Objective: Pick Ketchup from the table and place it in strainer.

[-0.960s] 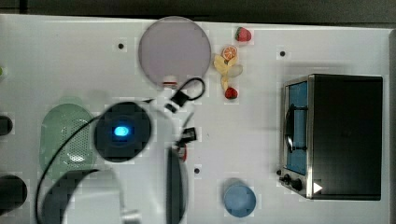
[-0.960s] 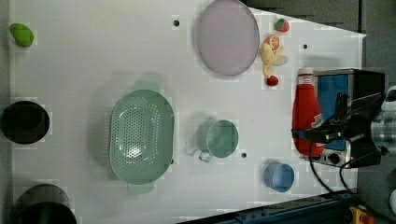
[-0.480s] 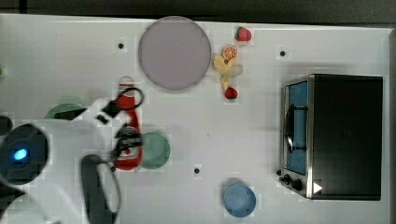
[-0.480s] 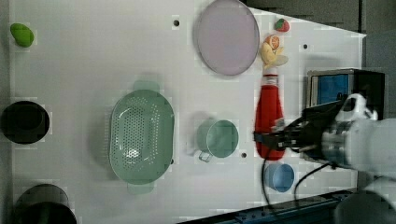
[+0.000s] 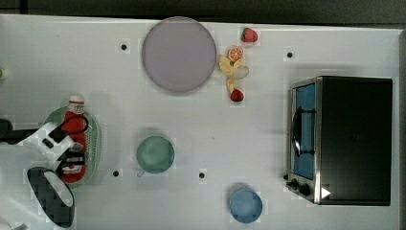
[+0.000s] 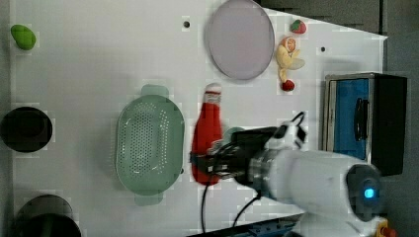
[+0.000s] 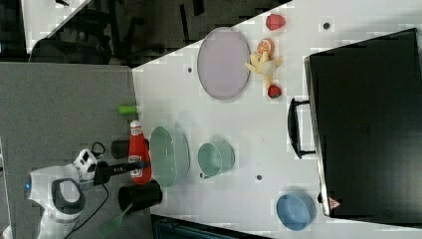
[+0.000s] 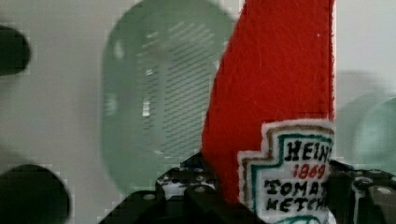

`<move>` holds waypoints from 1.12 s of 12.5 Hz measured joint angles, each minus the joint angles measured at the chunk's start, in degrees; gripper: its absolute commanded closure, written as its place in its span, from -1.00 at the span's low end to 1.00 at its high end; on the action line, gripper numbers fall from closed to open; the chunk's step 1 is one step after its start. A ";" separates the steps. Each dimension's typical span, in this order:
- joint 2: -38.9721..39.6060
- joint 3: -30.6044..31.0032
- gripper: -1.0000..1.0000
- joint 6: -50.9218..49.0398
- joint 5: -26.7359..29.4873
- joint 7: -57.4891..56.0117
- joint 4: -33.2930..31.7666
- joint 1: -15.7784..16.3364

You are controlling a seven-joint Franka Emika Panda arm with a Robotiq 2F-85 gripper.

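Nearest, we see the gripper (image 6: pixel 210 163) pinching the Ketchup (image 6: pixel 207 131) at its labelled lower body. Beyond, the bottle hangs above the table (image 6: pixel 99 59), just beside the strainer (image 6: pixel 148 143) on the left view's right.

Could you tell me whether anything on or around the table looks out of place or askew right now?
Nothing looks spilled or damaged. The one thing off the table is the ketchup bottle, gripped near its base by the claw and carried lying level just beside the mint-green strainer. The fruit pieces beside the lilac plate lie loosely scattered.
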 measured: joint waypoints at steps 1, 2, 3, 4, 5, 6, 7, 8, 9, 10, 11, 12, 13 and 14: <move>2.93 1.43 -0.26 2.57 -0.11 3.01 0.11 0.24; 5.79 1.85 -0.26 5.71 -0.09 5.89 0.22 0.90; 8.33 1.93 -0.26 8.17 -0.26 8.14 0.22 1.54; 10.82 1.85 -0.26 9.88 -0.45 9.44 0.22 2.01; 13.60 1.73 -0.26 12.17 -1.31 10.16 0.11 2.29; 16.05 1.37 -0.26 14.80 -2.98 10.48 -0.11 2.36; 18.13 1.01 -0.26 16.95 -3.34 10.79 -0.56 2.35; 20.34 0.90 -0.32 17.85 -3.35 11.48 -0.67 2.37; 22.44 0.81 -0.51 17.96 -4.09 11.72 -0.67 2.38; 24.19 0.22 -0.73 17.96 -5.61 11.74 -0.56 2.68; 25.15 -0.64 -0.95 17.96 -6.13 11.84 -0.56 3.17; 25.27 -0.98 -1.00 18.24 -6.13 12.01 -0.56 3.25; 24.73 -1.15 -1.00 19.02 -6.13 12.19 -0.56 3.38; 23.67 -1.68 -1.00 19.42 -6.14 12.90 -0.45 3.84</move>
